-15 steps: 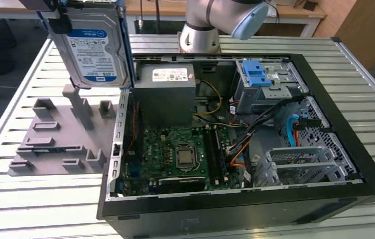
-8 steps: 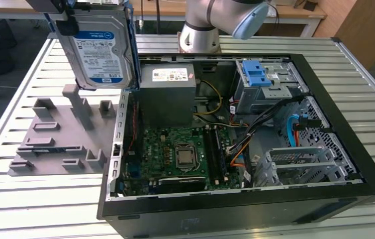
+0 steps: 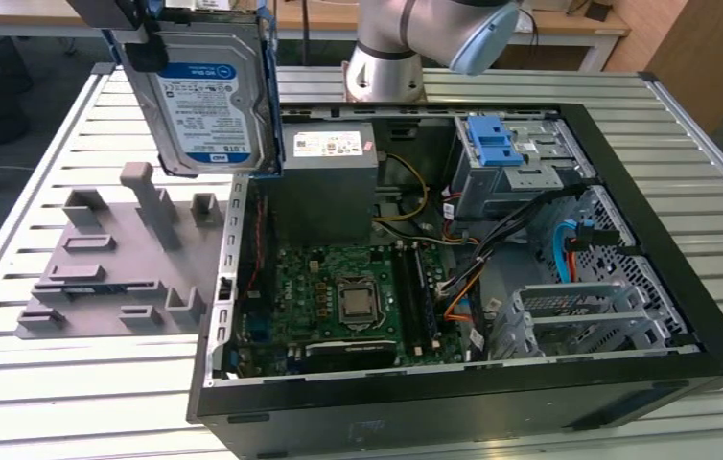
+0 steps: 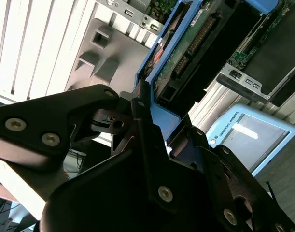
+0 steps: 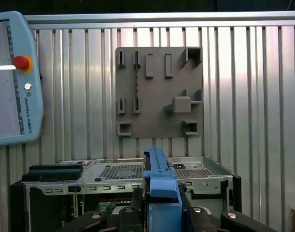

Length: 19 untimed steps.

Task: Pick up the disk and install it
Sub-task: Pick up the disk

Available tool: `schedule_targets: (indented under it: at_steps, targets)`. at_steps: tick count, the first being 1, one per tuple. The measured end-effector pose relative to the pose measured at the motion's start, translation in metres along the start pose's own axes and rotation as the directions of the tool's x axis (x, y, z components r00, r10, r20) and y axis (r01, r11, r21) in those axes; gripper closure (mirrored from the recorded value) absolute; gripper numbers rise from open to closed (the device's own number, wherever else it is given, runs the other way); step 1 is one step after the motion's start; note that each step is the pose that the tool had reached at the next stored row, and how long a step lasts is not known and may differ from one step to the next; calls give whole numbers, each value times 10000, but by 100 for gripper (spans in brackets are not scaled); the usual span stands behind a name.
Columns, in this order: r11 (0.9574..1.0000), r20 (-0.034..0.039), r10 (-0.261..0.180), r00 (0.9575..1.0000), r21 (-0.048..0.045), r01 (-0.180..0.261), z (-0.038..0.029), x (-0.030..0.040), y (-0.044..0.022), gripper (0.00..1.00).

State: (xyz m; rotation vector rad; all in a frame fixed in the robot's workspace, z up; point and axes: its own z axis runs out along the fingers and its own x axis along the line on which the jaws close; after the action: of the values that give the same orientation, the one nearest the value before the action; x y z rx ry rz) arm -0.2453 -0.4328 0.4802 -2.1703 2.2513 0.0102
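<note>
Gripper (image 5: 161,209) of mine grips tight the one disk (image 3: 212,115), upright near one open computer case (image 3: 464,402). One blue-and-white label (image 3: 201,77) shows.

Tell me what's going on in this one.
The arm's gripper has its jaws shut on the blue carrier of the disk. It holds the disk in the air, by the edge of the open computer case and the grey fixture plate. The disk is not yet installed in the case.
</note>
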Motion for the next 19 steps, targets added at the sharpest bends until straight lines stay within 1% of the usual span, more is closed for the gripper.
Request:
schedule_targets:
  at_steps: [11, 19]
  targets:
    - [10000, 0, 19, 10000, -4, -19, 0, 46, -185, 63]
    - [10000, -1, 34, 10000, -4, -34, 0, 72, -298, 63]
